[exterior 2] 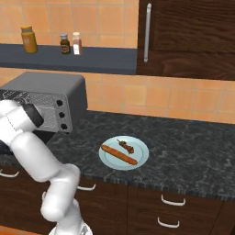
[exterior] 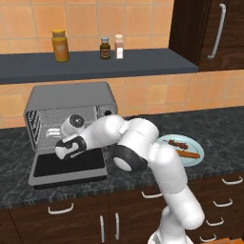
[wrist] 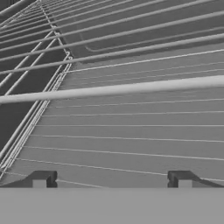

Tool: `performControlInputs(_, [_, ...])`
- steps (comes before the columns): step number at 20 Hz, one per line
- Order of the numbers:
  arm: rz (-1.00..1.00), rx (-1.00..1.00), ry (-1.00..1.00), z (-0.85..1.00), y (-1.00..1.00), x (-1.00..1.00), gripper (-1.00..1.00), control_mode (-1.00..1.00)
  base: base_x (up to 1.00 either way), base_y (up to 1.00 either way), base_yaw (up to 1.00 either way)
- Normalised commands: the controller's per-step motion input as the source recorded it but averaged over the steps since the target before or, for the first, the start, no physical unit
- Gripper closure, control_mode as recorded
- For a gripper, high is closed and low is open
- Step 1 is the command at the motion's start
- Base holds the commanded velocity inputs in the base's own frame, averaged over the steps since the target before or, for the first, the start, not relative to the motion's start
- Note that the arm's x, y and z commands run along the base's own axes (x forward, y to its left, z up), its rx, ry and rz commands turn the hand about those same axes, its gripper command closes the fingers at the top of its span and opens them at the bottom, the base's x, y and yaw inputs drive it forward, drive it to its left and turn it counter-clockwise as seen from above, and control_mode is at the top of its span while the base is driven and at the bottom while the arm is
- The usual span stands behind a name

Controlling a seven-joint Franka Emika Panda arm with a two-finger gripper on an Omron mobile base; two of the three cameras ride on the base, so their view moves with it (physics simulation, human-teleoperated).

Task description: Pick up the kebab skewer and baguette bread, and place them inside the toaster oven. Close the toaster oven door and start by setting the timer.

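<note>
The gripper [wrist: 112, 179] is being held spread and empty inside the oven [exterior: 71, 102], over its racks [wrist: 131, 127]; the door [exterior: 66, 167] is lying open.

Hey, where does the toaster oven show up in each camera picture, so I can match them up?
Left base view: the toaster oven sits left of centre on the counter, door folded down, arm reaching inside.
Right base view: it stands at the left edge, knobs on the right of its front, partly behind the arm.
Hand view: its wire racks run across the picture, seen from inside.
Shared landmark: the plate on the counter to the oven's right.
</note>
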Motion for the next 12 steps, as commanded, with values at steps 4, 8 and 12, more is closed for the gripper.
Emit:
performControlInputs(4, [0.0,-0.04,0.3,-0.5,0.24,-0.99,-1.0,-1.0,0.0,0.0,0.0])
performControlInputs(8, [0.0,-0.09,0.33,-0.64,0.08,-1.0,-1.0,-1.0,0.0,0.0,0.0])
performControlInputs(12, [0.0,-0.16,0.38,-0.68,0.04,-1.0,-1.0,-1.0,0.0,0.0,0.0])
